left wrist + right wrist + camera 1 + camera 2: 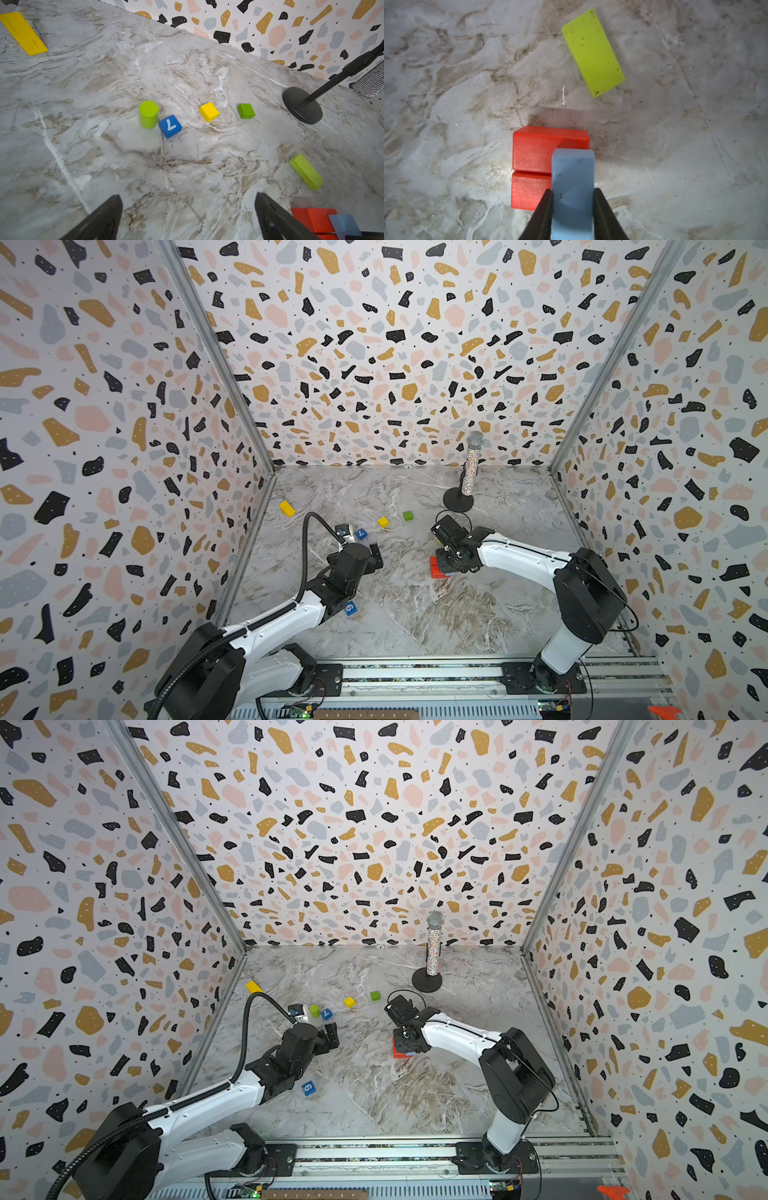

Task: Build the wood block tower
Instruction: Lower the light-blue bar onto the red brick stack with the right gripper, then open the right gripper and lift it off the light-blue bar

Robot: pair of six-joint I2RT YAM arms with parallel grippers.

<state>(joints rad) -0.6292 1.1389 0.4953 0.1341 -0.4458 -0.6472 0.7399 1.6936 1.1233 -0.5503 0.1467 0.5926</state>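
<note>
The tower is just two red bricks [533,153] lying side by side on the marble table, seen in both top views [434,568]. My right gripper [572,192] is shut on a light blue brick [572,170] and holds it just over their right part. A lime green brick [592,52] lies flat beyond them. My left gripper [188,196] is open and empty above bare table. Ahead of it stand a lime cylinder [148,114], a dark blue cube [170,126] with a white 7, a yellow cube [209,111] and a green cube [246,111].
A yellow brick [286,508] lies near the left wall. A dark blue cube with a 6 [350,608] sits beside the left arm. The glittery microphone [471,466] on its round black base [457,501] stands at the back right. Patterned walls close in three sides.
</note>
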